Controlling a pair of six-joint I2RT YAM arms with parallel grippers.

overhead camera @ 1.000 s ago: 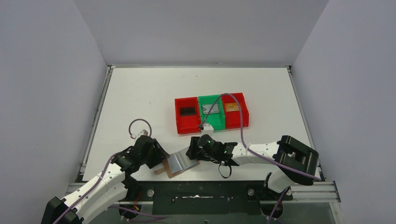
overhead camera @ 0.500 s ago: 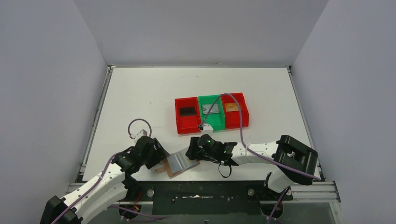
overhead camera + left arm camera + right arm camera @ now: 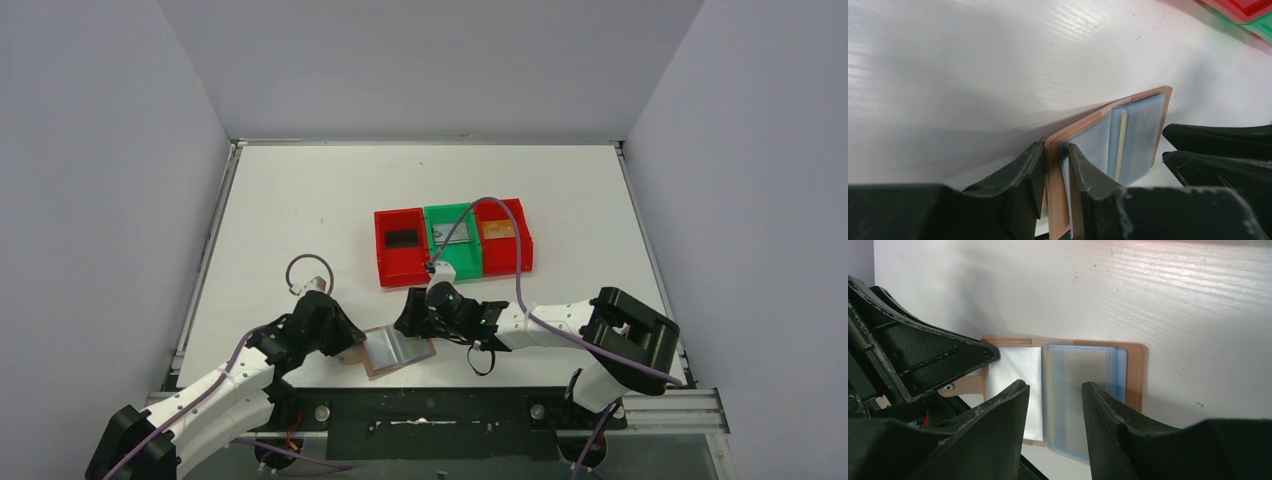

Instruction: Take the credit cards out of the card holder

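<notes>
The tan card holder [image 3: 398,352] lies open near the table's front edge, its grey-blue pocketed lining up. My left gripper [image 3: 348,348] is shut on its left flap; the left wrist view shows the fingers pinching the tan edge [image 3: 1058,200]. My right gripper [image 3: 408,322] is open and hovers just above the holder's right half, its fingers either side of the clear pockets [image 3: 1078,390]. A thin tan card edge [image 3: 1121,150] shows between the pockets. A black card [image 3: 402,238], a silver-grey card [image 3: 451,232] and a gold card [image 3: 493,229] lie in the bins.
A row of plastic bins stands at mid-table: red [image 3: 384,266], green [image 3: 462,265], red [image 3: 525,250]. The right arm's purple cable arcs over the green bin. The left arm's cable loops at the left [image 3: 309,272]. The table's front rail is close in front of the holder.
My left gripper has pulled the holder's left flap slightly right and flatter onto the table. My right gripper has shifted a little left and up over the holder.
</notes>
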